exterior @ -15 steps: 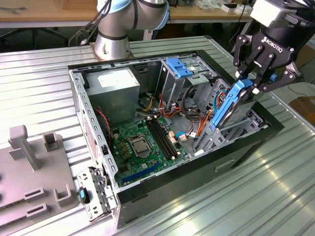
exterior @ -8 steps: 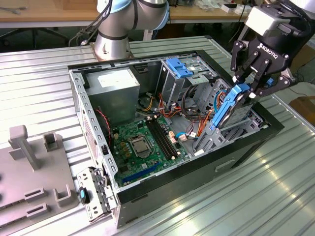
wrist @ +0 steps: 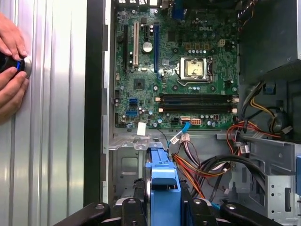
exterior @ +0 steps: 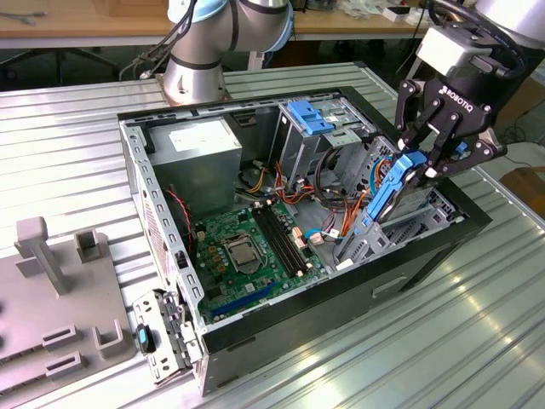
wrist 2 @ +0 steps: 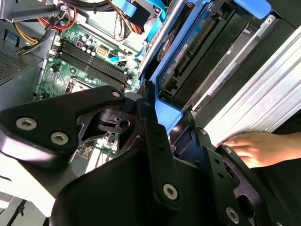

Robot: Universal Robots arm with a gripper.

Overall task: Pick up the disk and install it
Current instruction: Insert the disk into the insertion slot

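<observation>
One grey fixture (exterior: 51,290) sits at the exterior view's left on the ribbed metal surface (exterior: 77,145), open room around it. Mid-view, the opened computer case (exterior: 281,315) holds a power-supply box (exterior: 200,158) with a white label, its print too small to read. At the exterior view's right, the end effector (exterior: 423,166) is clamped on the disk (exterior: 387,200) — held tilted at the case's edge, metal bay walls close beside it.

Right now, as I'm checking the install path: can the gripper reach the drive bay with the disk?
Probably yes. The gripper, shut on the disk, holds it tilted at the open drive bay; the cables lie beside it, not across.
</observation>
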